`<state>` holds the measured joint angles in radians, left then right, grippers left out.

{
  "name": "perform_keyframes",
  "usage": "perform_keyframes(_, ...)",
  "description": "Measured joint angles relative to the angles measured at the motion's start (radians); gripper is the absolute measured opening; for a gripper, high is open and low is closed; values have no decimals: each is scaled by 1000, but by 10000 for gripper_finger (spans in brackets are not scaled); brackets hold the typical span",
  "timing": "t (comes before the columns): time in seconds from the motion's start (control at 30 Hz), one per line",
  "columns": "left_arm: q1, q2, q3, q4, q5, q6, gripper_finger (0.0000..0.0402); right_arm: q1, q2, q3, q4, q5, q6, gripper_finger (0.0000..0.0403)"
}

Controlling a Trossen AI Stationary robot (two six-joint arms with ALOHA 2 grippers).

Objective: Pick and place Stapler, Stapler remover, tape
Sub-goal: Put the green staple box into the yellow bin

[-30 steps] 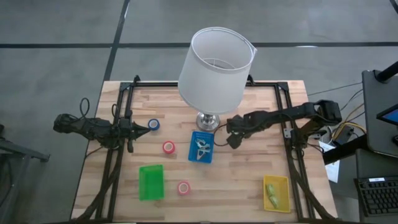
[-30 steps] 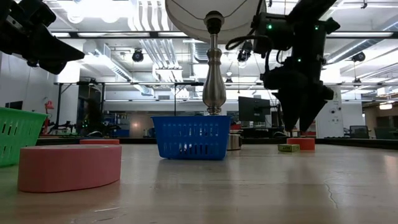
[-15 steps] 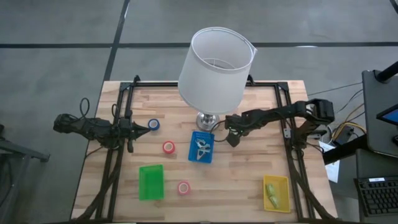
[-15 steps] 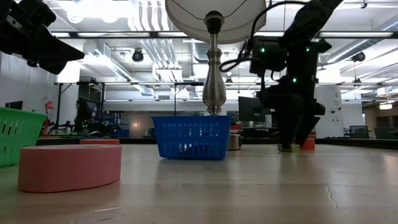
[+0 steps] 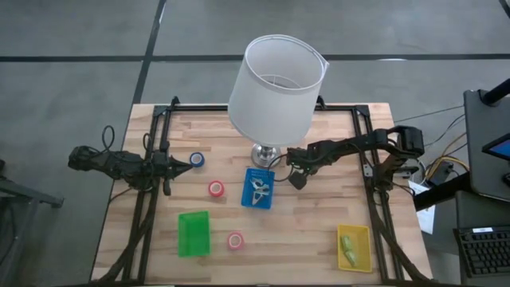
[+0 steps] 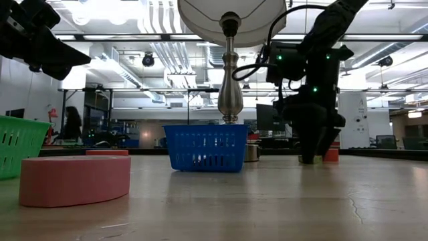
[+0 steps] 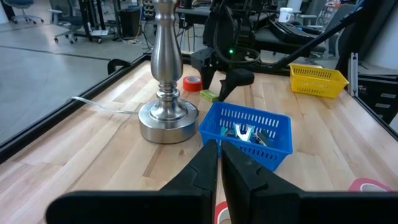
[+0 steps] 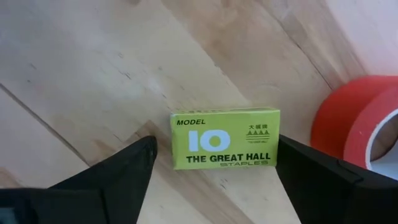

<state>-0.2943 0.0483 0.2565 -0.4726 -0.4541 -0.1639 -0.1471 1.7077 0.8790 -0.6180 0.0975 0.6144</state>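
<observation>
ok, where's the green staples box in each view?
Right wrist: staples box centre frame, between the right gripper's open fingers, beside a red tape roll.
Left wrist: small green block beyond the blue basket, next to that roll.
High: not visible; under the right gripper, right of the basket.
Low: hidden behind the right gripper, right of the basket.
Shared landmark: the blue basket, in all but the right wrist view.

right end effector (image 6: 309, 158) lowered to tabletop, nearer blue basket (image 6: 206, 147)

Obstacles: my right gripper (image 8: 214, 171) straddles a green staple box (image 8: 225, 138), gaps either side; red tape roll (image 8: 357, 124) crowds frame right; silver lamp base (image 5: 265, 155) out of frame.
</observation>
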Motion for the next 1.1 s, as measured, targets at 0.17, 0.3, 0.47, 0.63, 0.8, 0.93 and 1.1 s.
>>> perform_keyframes(0.17, 0, 0, 0, 0, 0, 0, 23, 1, 0, 0, 12, 2, 0, 274)
perform_keyframes(0.3, 0, 0, 0, 0, 0, 0, 23, 1, 0, 0, 19, 2, 6, 237)
perform_keyframes(0.47, 0, 0, 0, 0, 0, 0, 23, 0, -19, 0, 16, -9, 18, 219)
perform_keyframes(0.63, 0, 0, 0, 0, 0, 0, 23, 5, -67, -2, 3, -26, 81, 231)
perform_keyframes(0.8, 0, 0, 0, 0, 0, 0, 23, 41, -138, -2, -26, -68, 158, 229)
perform_keyframes(0.93, 0, 0, 0, 0, 0, 0, 23, 85, -196, -2, -42, -73, 241, 226)
perform_keyframes(1.1, 0, 0, 0, 0, 0, 0, 23, 150, -275, -1, -83, -77, 375, 228)
